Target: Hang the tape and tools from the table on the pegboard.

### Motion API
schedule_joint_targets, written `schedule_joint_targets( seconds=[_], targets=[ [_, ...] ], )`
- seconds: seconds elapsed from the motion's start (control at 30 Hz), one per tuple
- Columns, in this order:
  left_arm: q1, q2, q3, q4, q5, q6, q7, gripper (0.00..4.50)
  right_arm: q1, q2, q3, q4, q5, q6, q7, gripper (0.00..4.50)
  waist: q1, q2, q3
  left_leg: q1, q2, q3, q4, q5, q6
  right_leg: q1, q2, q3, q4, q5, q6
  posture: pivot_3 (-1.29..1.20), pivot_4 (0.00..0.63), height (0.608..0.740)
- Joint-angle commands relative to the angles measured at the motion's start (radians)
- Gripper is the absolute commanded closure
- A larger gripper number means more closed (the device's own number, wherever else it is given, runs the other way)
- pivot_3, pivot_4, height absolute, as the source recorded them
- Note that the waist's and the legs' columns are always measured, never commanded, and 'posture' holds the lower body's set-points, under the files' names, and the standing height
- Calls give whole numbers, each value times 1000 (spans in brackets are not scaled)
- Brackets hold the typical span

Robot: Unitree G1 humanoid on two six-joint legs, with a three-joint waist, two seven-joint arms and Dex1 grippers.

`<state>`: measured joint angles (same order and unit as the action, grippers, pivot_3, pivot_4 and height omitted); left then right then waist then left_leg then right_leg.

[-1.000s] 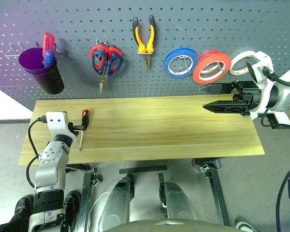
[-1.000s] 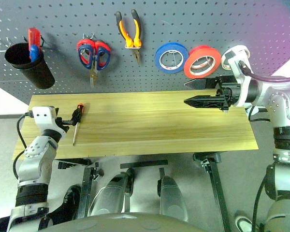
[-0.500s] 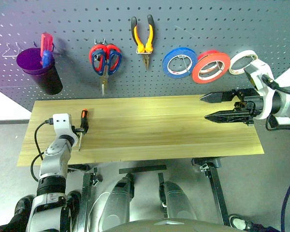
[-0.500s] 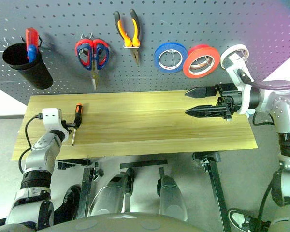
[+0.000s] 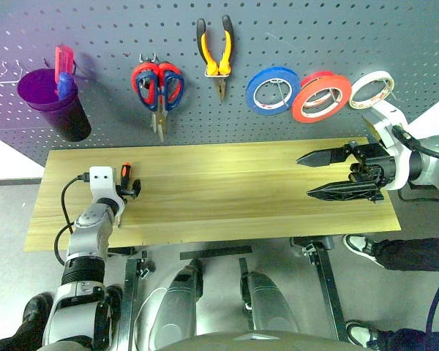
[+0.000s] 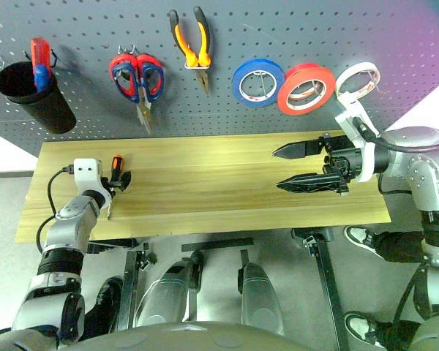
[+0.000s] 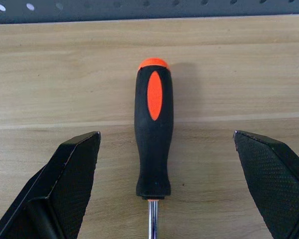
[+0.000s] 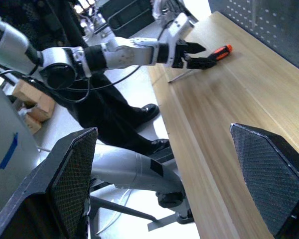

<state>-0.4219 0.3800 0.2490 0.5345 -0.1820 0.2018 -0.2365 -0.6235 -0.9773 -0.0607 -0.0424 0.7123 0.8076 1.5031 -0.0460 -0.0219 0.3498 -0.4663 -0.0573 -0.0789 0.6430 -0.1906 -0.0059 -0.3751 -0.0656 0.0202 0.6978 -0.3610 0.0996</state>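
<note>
A thin screwdriver (image 7: 153, 134) with an orange-and-black handle lies on the table (image 5: 234, 190) near its left end. My left gripper (image 5: 132, 189) is open, one finger on each side of the handle without touching it. My right gripper (image 5: 304, 176) hovers open and empty over the table's right end, pointing left. On the pegboard (image 5: 293, 29) hang the orange-red tape (image 5: 322, 96) and the orange-and-black pliers (image 5: 216, 58). The right wrist view shows the screwdriver (image 8: 217, 52) far off, between the left gripper's fingers.
Also on the pegboard are red-and-blue scissors (image 5: 158, 84), a blue ring (image 5: 272, 90), a white ring (image 5: 372, 88) and a dark cup (image 5: 53, 102) at the far left. A person's shoes (image 5: 366, 245) stand on the floor by the table's right end.
My left gripper has come forward and down until its fingers flank the screwdriver's handle. My right gripper has drawn back from the pegboard. A person's shoes have come into view.
</note>
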Motion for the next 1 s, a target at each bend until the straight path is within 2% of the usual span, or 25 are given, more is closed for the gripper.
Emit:
schedule_joint_targets(
  seconds=[0.03, 0.3, 0.5, 0.9, 1.0],
  targets=[
    [-11, 12, -2, 21, 16, -32, 0, 32, -17, -11, -46, -9, 33, 5, 0, 0, 0, -1, 4, 0, 0, 0, 0, 0, 0, 0, 0, 0, 0, 0, 0, -94, 403, 740],
    [-41, 0, -20, 80, 32, -50, -1, 32, -109, 16, -127, -6, 168, 119, -67, 0, -2, 0, 19, -2, 0, 0, 0, 0, 0, -2, 0, 0, 0, 0, 0, -104, 416, 740],
    [-71, -1, -28, 121, 32, -69, -4, 32, -148, 40, -173, -61, 271, 189, -142, 0, -2, 0, 21, -13, 0, 0, 2, 0, 0, -12, 0, -1, 1, 0, 0, -122, 425, 740],
    [-85, -3, -47, 173, 52, -94, 1, 32, -115, 34, -160, -84, 279, 177, -181, 0, -4, -2, 27, -13, 0, 1, 2, 0, 0, -13, 0, -1, 1, 0, 1, -124, 444, 740],
    [-84, -7, -33, 174, 37, -98, -3, 562, -114, 31, -155, -85, 281, 184, -181, 0, -7, -2, 28, -13, 0, 1, 2, 0, 0, -13, 0, -1, 1, 0, 1, -122, 449, 740]
  ],
)
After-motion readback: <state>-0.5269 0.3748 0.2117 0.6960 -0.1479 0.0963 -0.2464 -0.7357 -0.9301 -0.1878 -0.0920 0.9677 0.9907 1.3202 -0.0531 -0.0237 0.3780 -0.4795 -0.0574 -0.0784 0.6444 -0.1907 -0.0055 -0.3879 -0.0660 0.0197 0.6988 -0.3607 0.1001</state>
